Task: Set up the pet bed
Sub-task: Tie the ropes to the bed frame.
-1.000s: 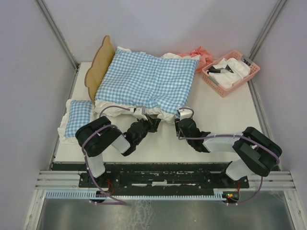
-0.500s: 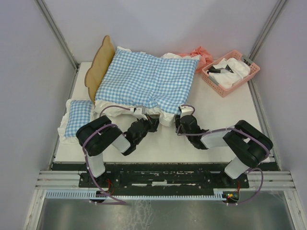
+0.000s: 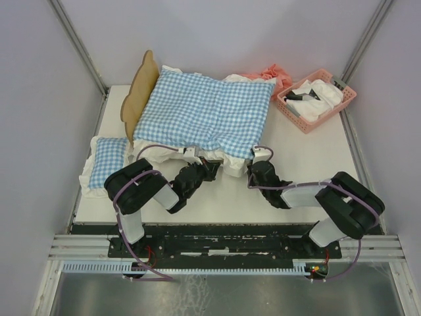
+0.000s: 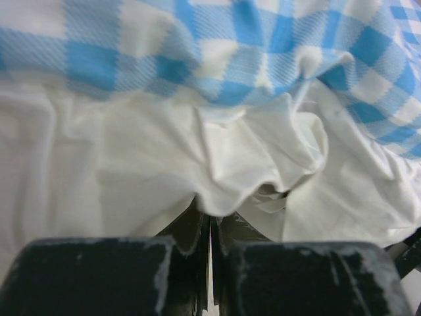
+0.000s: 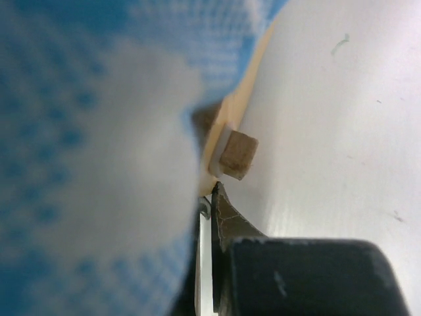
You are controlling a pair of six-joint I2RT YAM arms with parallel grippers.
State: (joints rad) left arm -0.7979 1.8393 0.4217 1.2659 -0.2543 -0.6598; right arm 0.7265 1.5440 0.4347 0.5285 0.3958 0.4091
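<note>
Both my arms fold low from their bases at the counter's near edge and reach forward, side by side, to the near side of the pet bed. My left claw has its fingers pressed together, and the white frill of the checked cushion drapes over their tips; I cannot tell whether any cloth is caught between them. My right claw is pinched closed too, its tips just beside the bed's light-wood rail and a small wooden block.

The bed sits left of centre on the counter, the cushion covering it, its headboard tilted at the left end. A small checked pillow lies near my left arm. At the far right, the pink basket holds white cloths and something dark that I cannot make out. Pink cloth is bunched beyond the cushion.
</note>
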